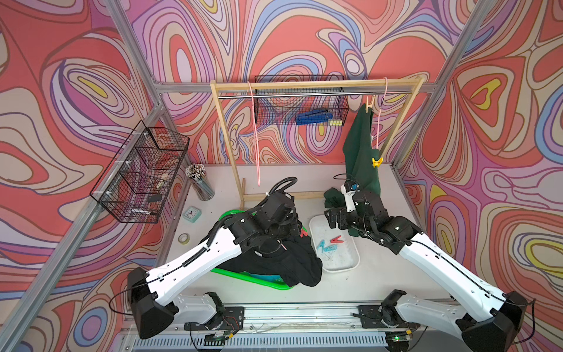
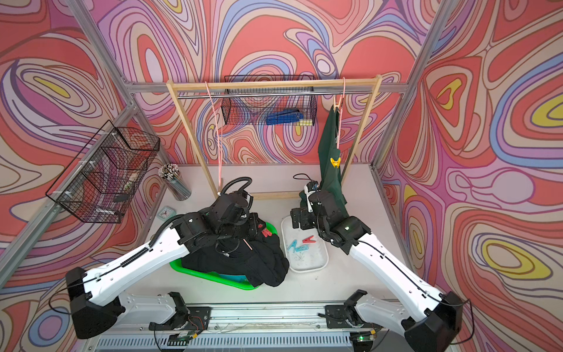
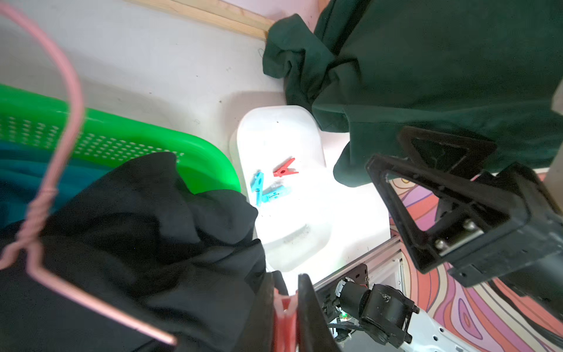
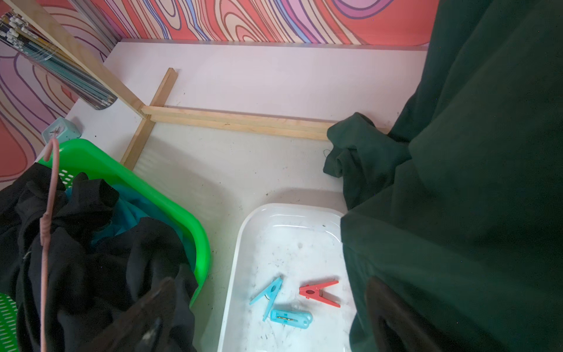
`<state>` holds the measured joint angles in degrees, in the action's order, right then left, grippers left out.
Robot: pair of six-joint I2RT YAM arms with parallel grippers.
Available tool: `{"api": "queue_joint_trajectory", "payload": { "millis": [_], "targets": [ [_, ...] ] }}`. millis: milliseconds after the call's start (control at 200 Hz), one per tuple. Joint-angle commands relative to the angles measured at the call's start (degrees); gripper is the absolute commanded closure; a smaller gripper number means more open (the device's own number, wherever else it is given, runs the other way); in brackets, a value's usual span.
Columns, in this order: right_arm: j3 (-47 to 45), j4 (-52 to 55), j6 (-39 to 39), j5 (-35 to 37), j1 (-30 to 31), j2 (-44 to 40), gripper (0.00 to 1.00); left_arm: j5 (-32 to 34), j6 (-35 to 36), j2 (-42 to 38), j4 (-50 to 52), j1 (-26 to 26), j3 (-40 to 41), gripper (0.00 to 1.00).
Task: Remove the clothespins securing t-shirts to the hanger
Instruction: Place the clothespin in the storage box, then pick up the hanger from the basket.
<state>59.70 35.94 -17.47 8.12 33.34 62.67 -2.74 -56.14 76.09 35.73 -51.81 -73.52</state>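
Swirl-patterned walls (image 1: 304,30) in red, lilac, blue and yellow close the cell on three sides, framed by aluminium struts (image 1: 131,42). A black wire basket (image 1: 143,173) hangs on the left wall. The pale tabletop (image 1: 380,274) carries a wooden garment rack (image 1: 304,83) at the back, a jar of pencils (image 1: 199,183), a mint clock (image 1: 192,214) and a tape roll (image 1: 184,238).

An empty pink hanger (image 1: 254,122) hangs on the rack. Near the rack's right end hangs the dark green t-shirt (image 1: 361,146), pinned by a pale clothespin (image 1: 370,102) near the bar and a yellow clothespin (image 1: 377,162) lower down; a fold of it lies on the table.

The green basket (image 1: 243,275) holds the black t-shirt (image 1: 289,262), heaped over the turquoise t-shirt (image 4: 134,210). The left gripper (image 3: 285,292) is above the black shirt, jaws pinched narrow on a red clothespin (image 3: 285,311). The right gripper (image 1: 331,218) stands wide and empty over the white tray (image 1: 356,262) — inside lie two light blue clothespins (image 4: 268,294) and a second red clothespin (image 4: 320,292).
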Motion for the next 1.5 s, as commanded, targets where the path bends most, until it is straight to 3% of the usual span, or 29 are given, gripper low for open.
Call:
{"api": "queue_joint_trajectory", "payload": {
  "millis": [0,140,661,1012,1362,1497],
  "targets": [
    [-0.46,1.89,-0.58,3.31,-0.39,-2.32,0.02,0.86,-1.06,3.1,-3.14,-1.25,-2.57,0.87],
    [-0.29,4.03,0.27,7.52,-0.38,-4.15,0.02,0.5,-1.38,7.97,-5.0,-2.98,-5.1,0.87],
    [-3.07,3.21,4.49,11.07,-0.38,-9.88,0.02,-4.71,-2.29,22.85,-12.09,-5.14,-11.43,0.84],
    [-4.3,2.36,8.06,9.06,-0.38,-10.68,0.02,-0.49,0.09,26.9,-7.81,-5.14,-17.45,0.63],
    [-4.51,0.8,9.52,5.04,-0.38,-11.78,0.02,-2.0,2.95,26.62,-7.83,-5.14,-18.51,0.48],
    [-4.27,0.33,10.53,1.11,-0.38,-11.5,0.02,2.57,5.55,23.92,-2.82,-5.06,-19.33,0.39]
  ]
}}
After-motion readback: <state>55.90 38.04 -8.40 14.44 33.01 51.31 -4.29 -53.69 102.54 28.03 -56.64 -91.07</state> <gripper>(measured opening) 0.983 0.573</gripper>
